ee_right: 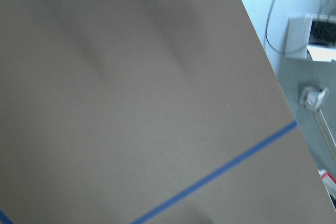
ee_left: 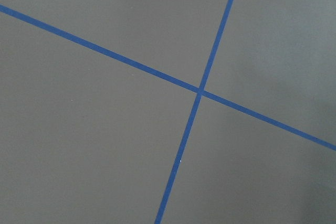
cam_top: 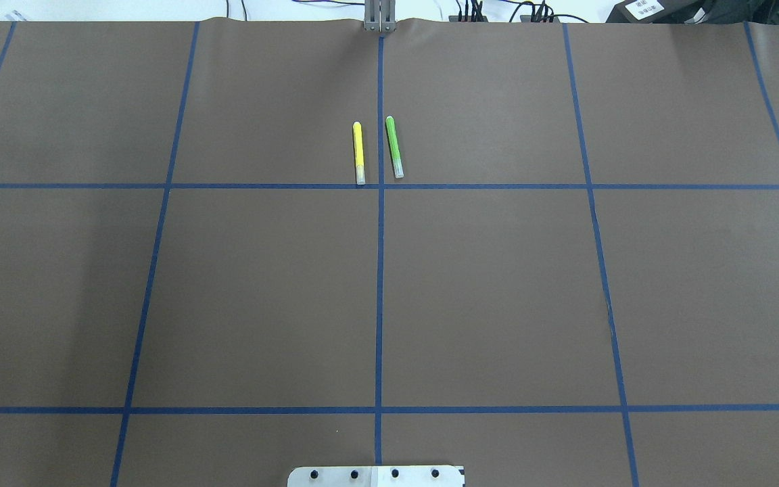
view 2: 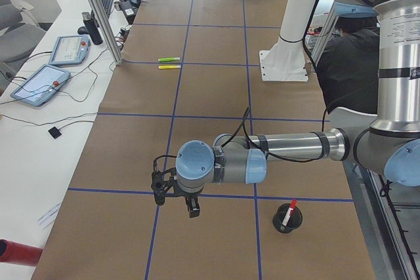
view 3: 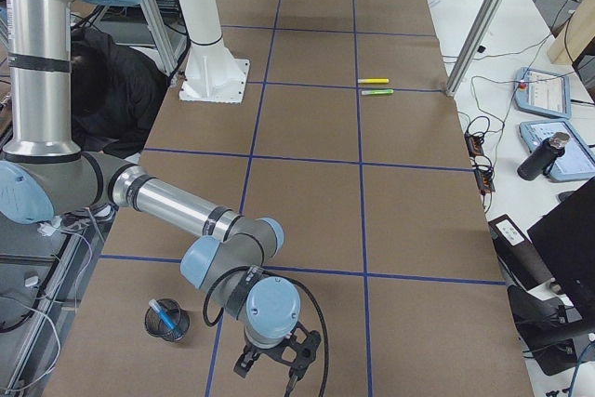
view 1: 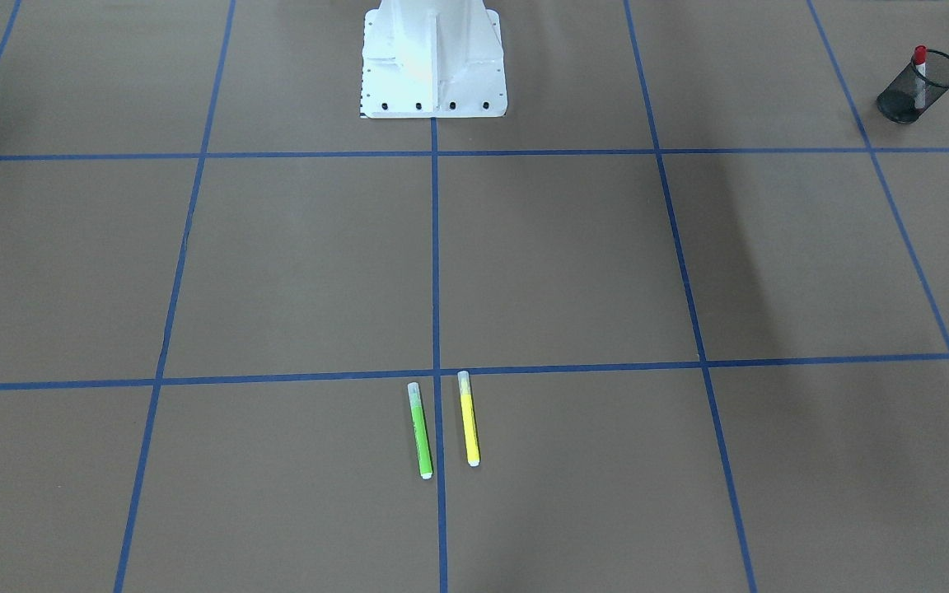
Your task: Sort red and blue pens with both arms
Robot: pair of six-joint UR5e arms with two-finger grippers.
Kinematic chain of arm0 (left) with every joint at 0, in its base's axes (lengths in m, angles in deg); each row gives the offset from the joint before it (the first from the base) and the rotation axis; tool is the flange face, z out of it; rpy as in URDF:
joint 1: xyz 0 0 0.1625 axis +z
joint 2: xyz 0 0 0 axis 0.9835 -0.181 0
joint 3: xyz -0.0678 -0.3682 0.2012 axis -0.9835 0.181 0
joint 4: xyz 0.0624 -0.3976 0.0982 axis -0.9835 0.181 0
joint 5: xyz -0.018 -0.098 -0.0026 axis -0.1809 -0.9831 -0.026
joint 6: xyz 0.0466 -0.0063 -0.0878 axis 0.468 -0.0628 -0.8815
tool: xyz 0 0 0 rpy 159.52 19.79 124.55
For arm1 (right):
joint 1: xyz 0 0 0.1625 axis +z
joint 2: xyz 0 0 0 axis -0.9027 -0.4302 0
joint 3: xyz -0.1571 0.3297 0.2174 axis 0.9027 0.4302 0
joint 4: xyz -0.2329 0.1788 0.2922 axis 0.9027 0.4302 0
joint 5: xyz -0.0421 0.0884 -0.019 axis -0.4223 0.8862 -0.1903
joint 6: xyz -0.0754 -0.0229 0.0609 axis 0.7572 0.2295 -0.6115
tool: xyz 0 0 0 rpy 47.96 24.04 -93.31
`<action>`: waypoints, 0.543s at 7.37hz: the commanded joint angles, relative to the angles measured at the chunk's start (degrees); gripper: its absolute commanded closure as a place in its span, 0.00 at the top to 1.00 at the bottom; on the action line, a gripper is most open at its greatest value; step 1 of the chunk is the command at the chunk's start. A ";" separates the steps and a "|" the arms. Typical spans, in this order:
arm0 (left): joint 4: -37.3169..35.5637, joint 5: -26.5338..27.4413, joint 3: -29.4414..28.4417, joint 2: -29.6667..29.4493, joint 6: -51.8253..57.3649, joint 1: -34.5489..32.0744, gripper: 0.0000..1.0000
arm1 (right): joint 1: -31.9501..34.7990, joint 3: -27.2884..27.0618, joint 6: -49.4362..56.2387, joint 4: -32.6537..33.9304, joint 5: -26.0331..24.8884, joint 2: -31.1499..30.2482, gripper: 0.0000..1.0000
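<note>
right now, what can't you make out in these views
left gripper: seen only in exterior left, open
right gripper: likewise, only in exterior right
red pen: lower barrel veiled by its mesh cup, front-facing view
blue pen: small in exterior right, lower end sunk in a second cup
overhead exterior: both cups and both grippers lie beyond its edges
</note>
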 commanded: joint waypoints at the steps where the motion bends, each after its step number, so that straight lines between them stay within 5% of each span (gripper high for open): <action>1: 2.07 2.44 1.56 -1.79 -4.38 4.68 1.00 | -1.32 -1.29 -0.21 -9.04 9.55 -0.24 1.00; 2: 1.81 2.09 2.79 -1.71 -4.38 6.43 1.00 | -2.10 -1.73 -0.12 -10.19 13.16 0.19 1.00; 4: 1.81 2.00 2.80 -1.10 -4.38 6.80 1.00 | -5.25 -4.09 -1.25 -10.12 10.06 1.34 1.00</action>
